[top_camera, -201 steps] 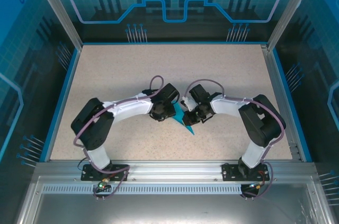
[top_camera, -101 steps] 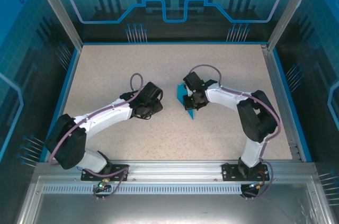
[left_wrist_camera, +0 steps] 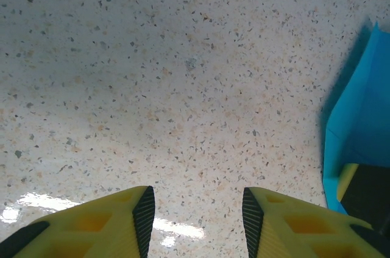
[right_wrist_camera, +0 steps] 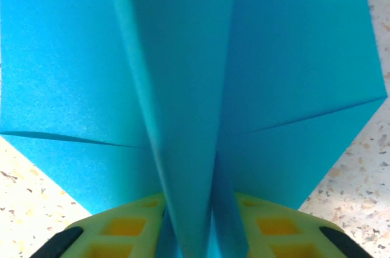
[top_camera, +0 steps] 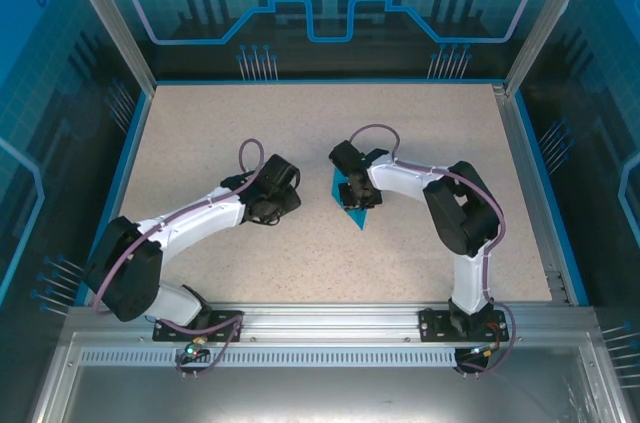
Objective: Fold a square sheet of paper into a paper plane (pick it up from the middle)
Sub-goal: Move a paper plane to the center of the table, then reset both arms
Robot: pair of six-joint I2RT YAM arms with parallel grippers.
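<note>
The cyan-blue paper plane (top_camera: 357, 205) rests on the speckled table near the middle, its sharp point (top_camera: 363, 226) aimed at the near edge. My right gripper (top_camera: 349, 190) is over its wide end. In the right wrist view the plane's raised centre fold (right_wrist_camera: 183, 57) stands between the yellow fingers, which sit slightly apart from it, so my right gripper (right_wrist_camera: 198, 233) is open. My left gripper (top_camera: 288, 201) hovers to the left of the plane, apart from it. The left wrist view has that gripper (left_wrist_camera: 198, 215) open over bare table, with the plane (left_wrist_camera: 359, 136) at the right edge.
The speckled table (top_camera: 200, 133) is ringed by a blue rim (top_camera: 118, 178) and transparent blue walls. A metal rail (top_camera: 320, 321) with both arm bases runs along the near edge. The right gripper's yellow and black fingertip (left_wrist_camera: 365, 191) sits beside the plane.
My left arm has drawn back to the left, away from the plane. My right gripper has shifted the plane slightly back and left, and its jaws have parted from the centre fold.
</note>
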